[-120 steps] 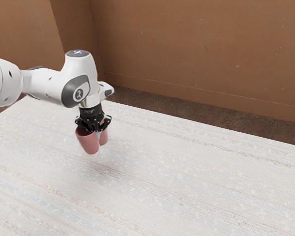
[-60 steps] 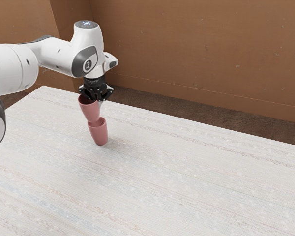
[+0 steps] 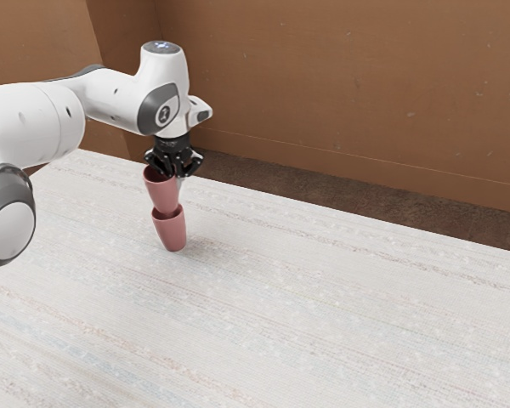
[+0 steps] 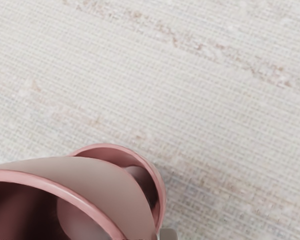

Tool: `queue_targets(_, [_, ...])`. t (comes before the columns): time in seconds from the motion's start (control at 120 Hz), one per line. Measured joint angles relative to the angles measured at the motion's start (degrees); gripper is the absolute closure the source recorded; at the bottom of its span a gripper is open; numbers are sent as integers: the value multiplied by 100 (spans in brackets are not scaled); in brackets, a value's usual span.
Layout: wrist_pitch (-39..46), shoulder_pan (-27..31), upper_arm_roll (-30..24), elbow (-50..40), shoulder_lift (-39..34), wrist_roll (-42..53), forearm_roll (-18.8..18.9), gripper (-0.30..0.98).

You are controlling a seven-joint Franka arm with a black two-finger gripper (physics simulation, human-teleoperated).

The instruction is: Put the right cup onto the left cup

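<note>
- Exterior view: from beside the arm [image 3: 110, 98], set back, angled down across the counter [image 3: 323, 297]
- Wrist view: close, facing down
- Shared: upper cup [image 3: 162, 195], lower cup [image 3: 171, 232], counter

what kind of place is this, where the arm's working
Probably a bare corner of a simulated room set up for robot work: plain brown walls, a dark floor and a pale, woven-looking tabletop with the arm reaching over it.
</note>
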Motion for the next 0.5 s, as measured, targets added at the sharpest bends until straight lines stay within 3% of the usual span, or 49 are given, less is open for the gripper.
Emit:
queue_targets(0.417, [-14, 49, 0, 55, 221, 138, -91, 78])
queue_targets(0.5, [-12, 49, 0, 55, 224, 176, -123, 60])
